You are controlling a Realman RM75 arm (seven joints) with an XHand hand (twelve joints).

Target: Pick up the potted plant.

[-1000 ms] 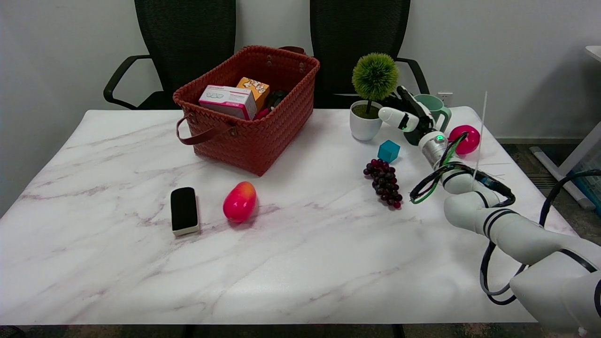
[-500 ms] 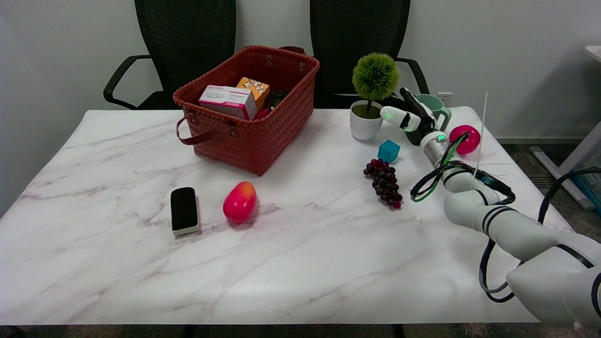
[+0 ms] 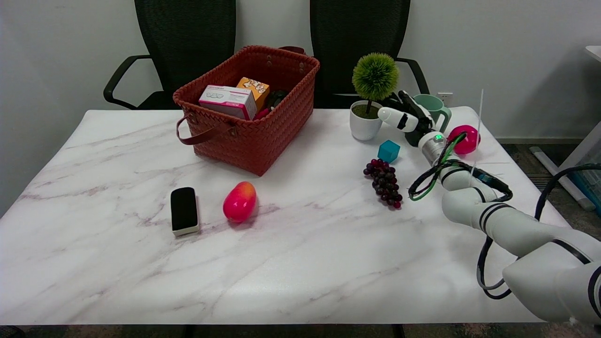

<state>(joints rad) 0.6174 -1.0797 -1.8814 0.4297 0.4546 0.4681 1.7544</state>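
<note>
The potted plant [image 3: 371, 101] is a fuzzy green ball on a thin stem in a small white pot, standing upright at the table's far right. My right hand [image 3: 406, 117] hovers just to the right of the pot, fingers spread and reaching toward it. The white thumb tip lies close beside the pot's rim, and nothing is held. Whether any finger touches the pot is unclear.
A green mug [image 3: 434, 109] stands behind the hand and a pink ball [image 3: 466, 139] lies right of the wrist. A teal cube [image 3: 389, 151] and purple grapes [image 3: 385, 183] lie in front. A red woven basket [image 3: 251, 110], a mango [image 3: 240, 201] and an eraser [image 3: 183, 211] sit further left.
The right hand has barely moved. The plant has not moved.
</note>
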